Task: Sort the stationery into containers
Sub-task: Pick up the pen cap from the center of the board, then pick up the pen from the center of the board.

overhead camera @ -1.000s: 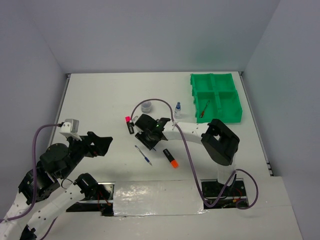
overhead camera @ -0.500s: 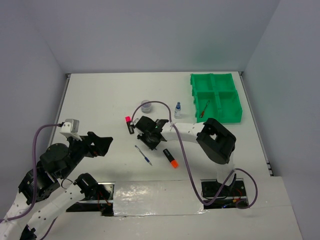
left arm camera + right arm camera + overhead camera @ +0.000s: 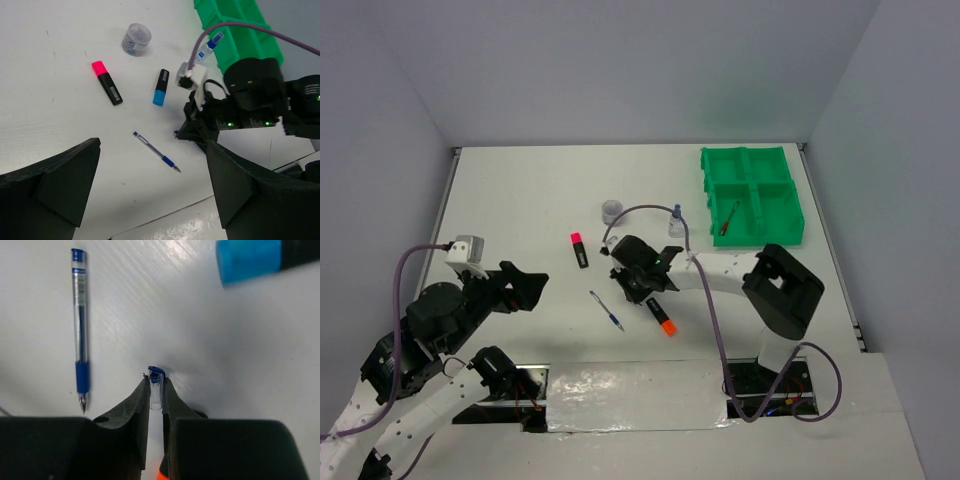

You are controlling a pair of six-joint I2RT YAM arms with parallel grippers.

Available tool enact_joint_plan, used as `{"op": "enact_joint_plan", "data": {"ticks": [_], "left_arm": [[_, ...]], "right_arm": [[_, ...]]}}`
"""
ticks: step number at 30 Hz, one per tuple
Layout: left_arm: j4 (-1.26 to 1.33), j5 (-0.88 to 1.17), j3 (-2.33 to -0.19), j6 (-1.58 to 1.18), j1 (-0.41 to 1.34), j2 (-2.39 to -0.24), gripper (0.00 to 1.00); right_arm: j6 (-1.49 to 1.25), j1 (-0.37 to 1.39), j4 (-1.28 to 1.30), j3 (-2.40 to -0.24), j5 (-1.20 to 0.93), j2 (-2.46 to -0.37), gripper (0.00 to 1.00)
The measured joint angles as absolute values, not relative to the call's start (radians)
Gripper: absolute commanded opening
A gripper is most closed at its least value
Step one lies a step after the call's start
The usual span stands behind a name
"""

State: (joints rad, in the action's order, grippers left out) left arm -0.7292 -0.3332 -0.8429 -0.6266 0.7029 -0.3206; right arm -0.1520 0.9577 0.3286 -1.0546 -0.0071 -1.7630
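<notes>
Step in hand: pick. Right tool [image 3: 156, 390] is pinched nearly shut on a small clear piece [image 3: 156, 376] with a blue end. It looks like a pen cap, can't confirm. It sits low over the counter [image 3: 520, 200], well left of the green tray [image 3: 752, 195] and nearer the arm bases. Can't tell if the piece is off the counter. Left tool [image 3: 527, 288] is wide open, holding nothing, far left of the tray.

Other stationery, all left of the tray:
- bottle [image 3: 676, 220] is closest to it
- tub [image 3: 612, 210] is further left
- blue highlighter [image 3: 161, 87] is slightly right of the tub
- pink highlighter [image 3: 579, 250] is furthest left
- blue pen [image 3: 606, 310] and orange highlighter [image 3: 662, 315] lie toward the bases

Red pen [image 3: 730, 218] is already in the tray's near-left compartment.

Next, my read: lift straight up, carry right and away to the tray, clear its wall, release inside one compartment. The part is tiny and probably slippery, so lift slowly.

Room: the orange highlighter is just beside the right tool and the blue highlighter is near. A vertical lift avoids both. The bottle stands roughly on the line to the tray, so pass above it or on the base side. The tray sits at the counter's far-right edge, so don't overshoot.
</notes>
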Motion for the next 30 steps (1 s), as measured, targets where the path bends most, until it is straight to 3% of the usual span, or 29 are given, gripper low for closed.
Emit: {"op": "enact_joint_plan", "data": {"ticks": [6, 13, 19, 26, 30], "left_arm": [[-0.701, -0.288, -0.843, -0.585, 0.703, -0.399, 0.99], [-0.635, -0.13, -0.861, -0.424, 0.704, -0.738, 0.99], [-0.597, -0.06, -0.865, -0.202, 0.754, -0.967, 0.99], [-0.472, 0.005, -0.83, 0.126, 0.969, -1.043, 0.99], [-0.472, 0.002, -0.88, 0.25, 1.037, -1.247, 0.98]], "right_arm": [[-0.227, 0.939, 0.313, -0.972, 0.041, -1.473, 0.0], [-0.257, 0.915, 0.318, -0.949, 0.137, -1.056, 0.0], [-0.261, 0.858, 0.467, -0.937, 0.23, -0.76, 0.0], [-0.255, 0.852, 0.603, -0.955, 0.271, -0.55, 0.0], [-0.245, 0.852, 0.633, -0.955, 0.274, -0.514, 0.0]]}}
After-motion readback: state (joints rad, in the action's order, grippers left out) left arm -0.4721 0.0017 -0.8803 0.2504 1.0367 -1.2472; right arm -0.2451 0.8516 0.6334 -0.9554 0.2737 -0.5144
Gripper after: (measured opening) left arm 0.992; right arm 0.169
